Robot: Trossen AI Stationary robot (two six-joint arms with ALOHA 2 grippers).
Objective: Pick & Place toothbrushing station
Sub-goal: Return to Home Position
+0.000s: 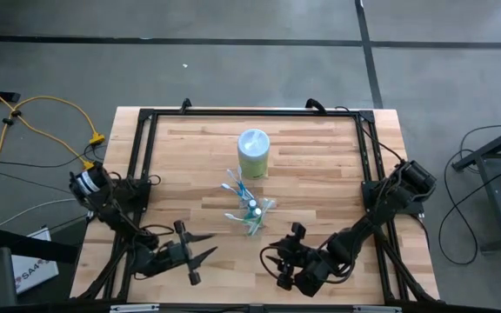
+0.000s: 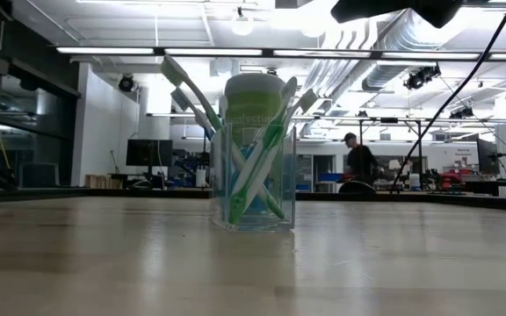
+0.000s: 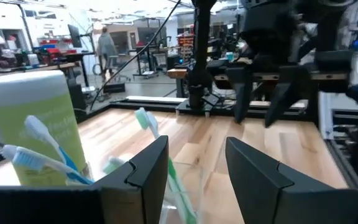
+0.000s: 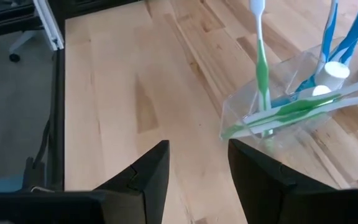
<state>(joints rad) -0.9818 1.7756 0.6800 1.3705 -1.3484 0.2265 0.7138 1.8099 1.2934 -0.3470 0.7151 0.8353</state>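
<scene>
Fingers spread on both: left gripper (image 1: 200,255) at lower left, right gripper (image 1: 278,256) at lower centre; a wide homeward swing could clip the tumbler (image 1: 252,213) (crowded with leaning toothbrushes (image 1: 233,184)).

The clear tumbler (image 2: 281,211) stands upright around the middle of the wooden table (image 1: 320,174), and it's packed. The green-and-white toothbrushes (image 4: 291,107) sit inside it heads up, mostly slanted and crossing each other, with one nearly vertical. The blue-and-white toothbrushes (image 4: 330,31) lean out over the opposite side. Two tiny toothpaste tubes (image 4: 335,70) stand among the handles, white caps up.
</scene>
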